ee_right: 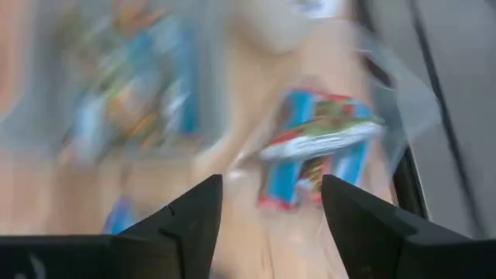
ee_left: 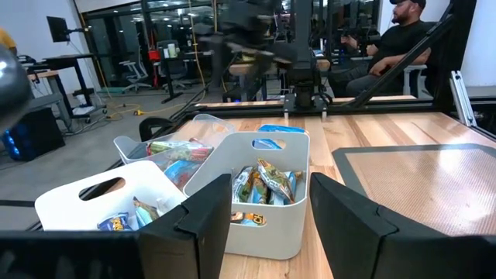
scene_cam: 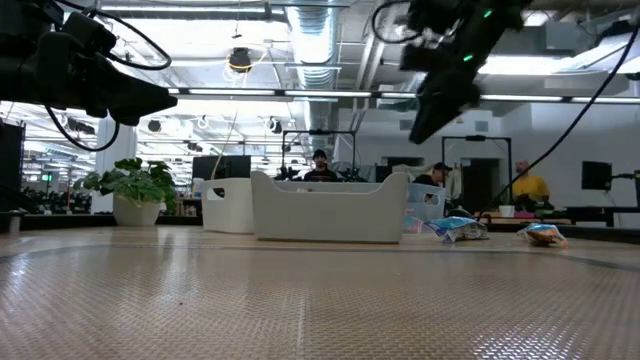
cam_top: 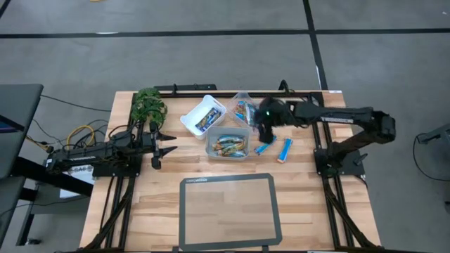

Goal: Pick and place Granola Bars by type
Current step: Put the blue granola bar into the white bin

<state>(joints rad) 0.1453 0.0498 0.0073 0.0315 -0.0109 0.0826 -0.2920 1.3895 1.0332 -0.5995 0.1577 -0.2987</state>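
Note:
Granola bars lie sorted in three tubs at the table's far middle: a white tub (cam_top: 202, 116), a grey-white tub (cam_top: 228, 144) (ee_left: 263, 194) and a clear tub (cam_top: 244, 107). Two blue bars (cam_top: 262, 148) (cam_top: 285, 150) lie loose on the wood to the right of the tubs. My right gripper (cam_top: 264, 132) (ee_right: 271, 217) hangs open above the table between the clear tub and the loose bars, slanting down, with nothing between its fingers. A heap of bars (ee_right: 318, 147) shows blurred past it. My left gripper (cam_top: 169, 147) (ee_left: 271, 225) waits open and level at the left, facing the tubs.
A potted plant (cam_top: 149, 105) stands at the far left corner behind my left arm. A dark-framed mat (cam_top: 228, 211) covers the near middle of the table. People sit in the room beyond the far edge.

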